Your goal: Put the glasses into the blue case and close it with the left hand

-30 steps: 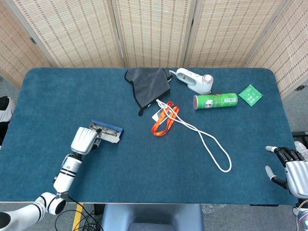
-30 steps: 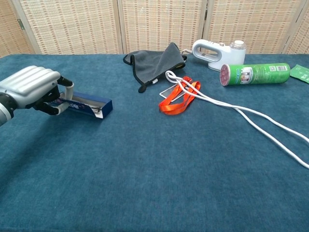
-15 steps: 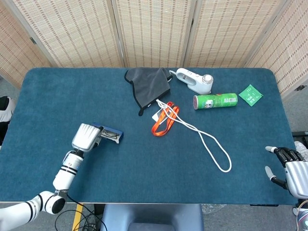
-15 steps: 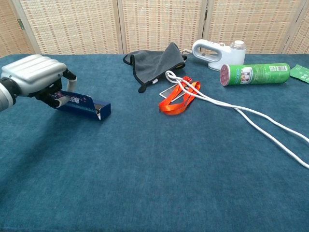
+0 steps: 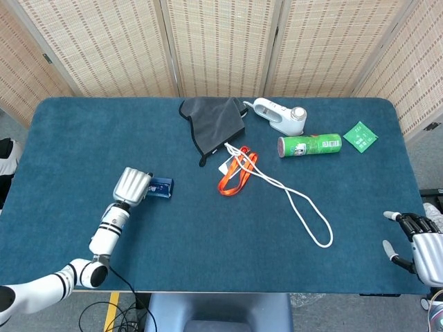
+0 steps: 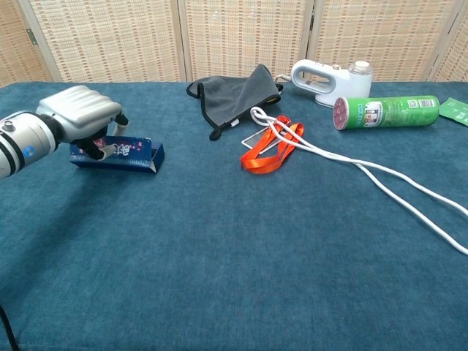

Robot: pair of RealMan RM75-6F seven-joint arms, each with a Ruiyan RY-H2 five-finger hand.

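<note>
1. Since the earlier frames, the left hand (image 6: 82, 117) has rolled over the blue case (image 6: 121, 154). The case, which showed an open trough with the glasses inside, now shows its patterned lid and, at the right end, part of the open inside, so the lid still appears partly open. The green can (image 5: 309, 145), white cord (image 5: 297, 200) and orange lanyard (image 5: 235, 173) have not shifted.
2. Task item location: the case lies on the blue table cover (image 5: 208, 235) at its left side, well apart from the grey cloth (image 5: 214, 121). The glasses are not visible now; they are judged to be inside.
3. Left hand state: its fingers are curled down over the left end and top of the case, pressing it. A firm grip cannot be confirmed.
4. Right hand (image 5: 421, 242) state: idle at the table's right edge, fingers spread, holding nothing.
5. Recommended procedure: press straight down along the lid's free edge, keeping the base flat against the cover so it does not slide.
6. Judged risk: an off-centre push may tip the case or leave the lid unlatched. Confirm that the seam is flush before lifting away.
</note>
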